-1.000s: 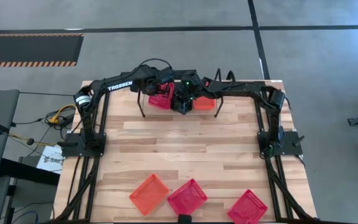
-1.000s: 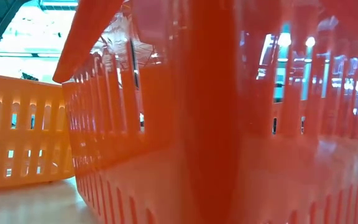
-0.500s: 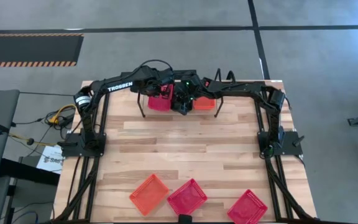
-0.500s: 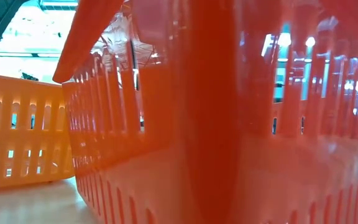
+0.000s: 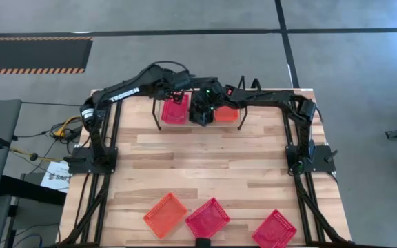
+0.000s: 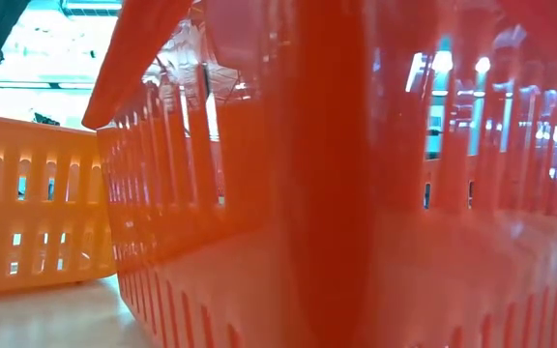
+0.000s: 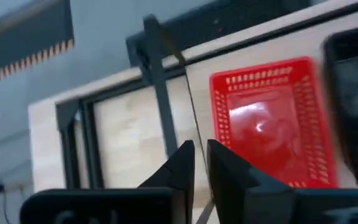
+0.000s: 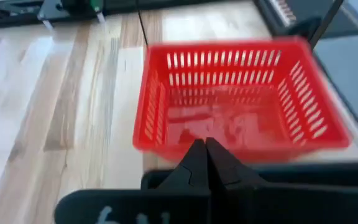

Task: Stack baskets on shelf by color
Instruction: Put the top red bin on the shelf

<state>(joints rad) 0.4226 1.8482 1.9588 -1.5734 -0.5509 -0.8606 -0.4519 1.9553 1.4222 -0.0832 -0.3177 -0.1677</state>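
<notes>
Red basket [image 5: 175,109] sits on the shelf [image 5: 158,103] at the table's far edge, an orange basket [image 5: 227,114] toward the shelf's other end. Left gripper [image 7: 199,163] hovers beside the red one, fingers nearly closed on nothing; right gripper [image 8: 205,160] is pinched together, empty.

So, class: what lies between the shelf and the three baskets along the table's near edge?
Nothing: the high view shows bare tabletop between the shelf and the orange basket, middle red basket and corner red basket.

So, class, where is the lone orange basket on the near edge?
High view: the orange basket sits at the table's near edge, leftmost, beside a red basket.
</notes>
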